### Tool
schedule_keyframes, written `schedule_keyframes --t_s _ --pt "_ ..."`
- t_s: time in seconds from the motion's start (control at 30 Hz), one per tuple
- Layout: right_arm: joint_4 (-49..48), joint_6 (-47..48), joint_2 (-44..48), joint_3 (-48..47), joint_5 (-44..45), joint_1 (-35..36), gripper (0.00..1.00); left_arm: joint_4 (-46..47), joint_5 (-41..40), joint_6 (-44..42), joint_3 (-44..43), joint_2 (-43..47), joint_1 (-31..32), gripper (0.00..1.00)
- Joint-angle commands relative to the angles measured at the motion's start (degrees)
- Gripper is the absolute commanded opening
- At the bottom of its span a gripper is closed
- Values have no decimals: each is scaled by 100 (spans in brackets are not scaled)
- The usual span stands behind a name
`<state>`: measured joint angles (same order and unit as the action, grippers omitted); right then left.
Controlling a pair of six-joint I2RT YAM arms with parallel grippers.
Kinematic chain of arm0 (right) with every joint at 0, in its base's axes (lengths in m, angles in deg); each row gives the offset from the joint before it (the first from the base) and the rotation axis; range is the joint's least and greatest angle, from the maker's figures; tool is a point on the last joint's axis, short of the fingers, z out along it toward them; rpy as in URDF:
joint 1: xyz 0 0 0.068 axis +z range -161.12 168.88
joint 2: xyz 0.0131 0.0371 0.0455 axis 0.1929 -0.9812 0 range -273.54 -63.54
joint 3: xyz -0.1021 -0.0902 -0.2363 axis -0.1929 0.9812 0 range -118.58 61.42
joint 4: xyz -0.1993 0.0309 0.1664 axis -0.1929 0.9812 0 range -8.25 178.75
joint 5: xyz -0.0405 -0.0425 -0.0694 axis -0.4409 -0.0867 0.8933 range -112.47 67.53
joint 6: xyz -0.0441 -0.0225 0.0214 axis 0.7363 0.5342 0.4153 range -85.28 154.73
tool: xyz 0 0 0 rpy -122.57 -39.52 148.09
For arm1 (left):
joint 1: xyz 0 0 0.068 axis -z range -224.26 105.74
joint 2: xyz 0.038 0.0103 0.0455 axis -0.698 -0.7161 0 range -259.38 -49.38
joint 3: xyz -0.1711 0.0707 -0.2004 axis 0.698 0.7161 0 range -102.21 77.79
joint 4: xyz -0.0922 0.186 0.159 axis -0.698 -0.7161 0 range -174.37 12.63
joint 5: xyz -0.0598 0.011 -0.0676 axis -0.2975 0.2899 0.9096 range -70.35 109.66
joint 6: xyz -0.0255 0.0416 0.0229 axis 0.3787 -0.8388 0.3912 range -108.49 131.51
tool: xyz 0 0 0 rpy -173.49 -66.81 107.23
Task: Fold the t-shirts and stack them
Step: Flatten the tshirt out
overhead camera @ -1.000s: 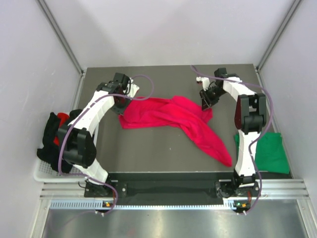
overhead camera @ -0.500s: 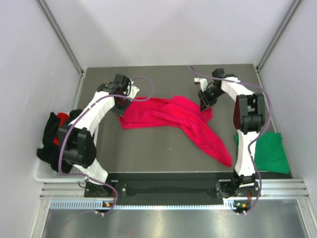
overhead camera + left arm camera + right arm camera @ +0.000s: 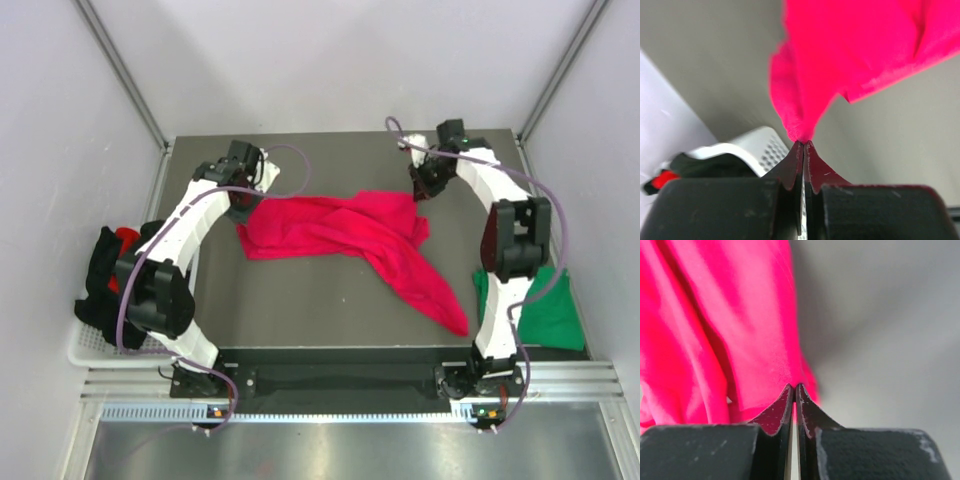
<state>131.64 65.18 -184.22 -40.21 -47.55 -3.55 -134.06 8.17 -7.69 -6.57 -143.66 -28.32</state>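
Crimson t-shirt [image 3: 330,225] corner farther; black shirts [image 3: 99,272] in basket [image 3: 88,351]

top: overhead, far | wrists: close along fingers [image 3: 790,167] | shared: crimson-pink t-shirt [image 3: 340,228]

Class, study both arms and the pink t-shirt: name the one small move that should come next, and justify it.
Probably lift both pincers together and draw them apart. The left pincer and right pincer are each shut on a far edge of the pink t-shirt, which lies bunched, one end trailing toward the arms' bases; tension should spread it for folding.
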Motion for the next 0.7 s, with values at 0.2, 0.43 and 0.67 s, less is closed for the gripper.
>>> schedule_keyframes --t_s 0.2,0.43,0.67 --pt "-1034 285 2689 -112 1461 -10 0 123 -231 -93 -1398 235 -48 0" --pt "-762 557 3542 -516 2278 -19 0 412 -161 -303 -2435 507 -39 0" --pt "-480 672 4403 -833 2666 -19 0 693 50 -479 -3104 1164 -21 0"
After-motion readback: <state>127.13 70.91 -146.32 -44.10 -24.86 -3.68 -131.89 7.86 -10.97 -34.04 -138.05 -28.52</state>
